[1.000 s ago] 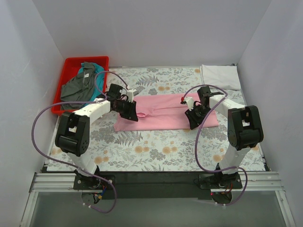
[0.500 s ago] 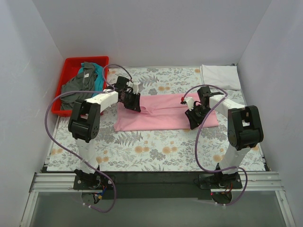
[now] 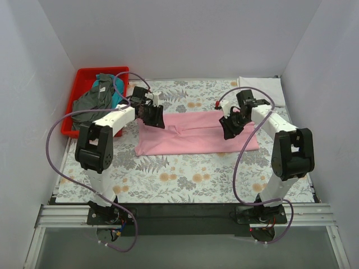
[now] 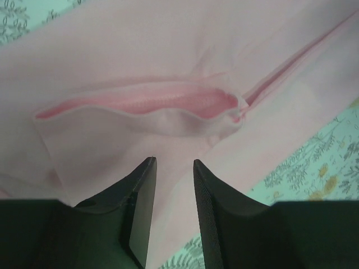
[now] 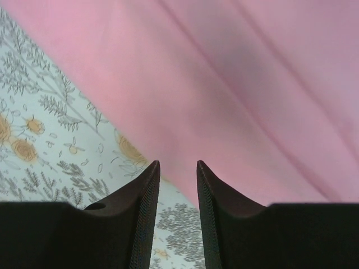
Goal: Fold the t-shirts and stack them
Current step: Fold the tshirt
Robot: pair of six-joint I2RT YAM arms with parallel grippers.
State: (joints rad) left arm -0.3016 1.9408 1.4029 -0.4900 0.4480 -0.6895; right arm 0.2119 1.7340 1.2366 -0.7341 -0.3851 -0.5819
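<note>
Shirts lie in three places on the table. The light pink t-shirt (image 3: pixel 193 137) is spread flat as a long folded band across the middle, its long sides running left to right on the floral tablecloth (image 3: pixel 179 176). At its far left corner hangs the left gripper (image 4: pixel 174 162), its jaws a narrow gap apart with nothing between them. An open hem of the pink cloth shows just ahead of its fingertips. Near the shirt's right end hangs the right gripper (image 5: pixel 178 163), its jaws likewise parted a little and empty, with the shirt's edge and the tablecloth both below it. A white t-shirt (image 3: pixel 261 89) sits folded in the table's far right corner. At the far left corner stands a red bin (image 3: pixel 84 74), holding a crumpled dark grey t-shirt (image 3: pixel 90 103) and a teal t-shirt (image 3: pixel 104 87).
</note>
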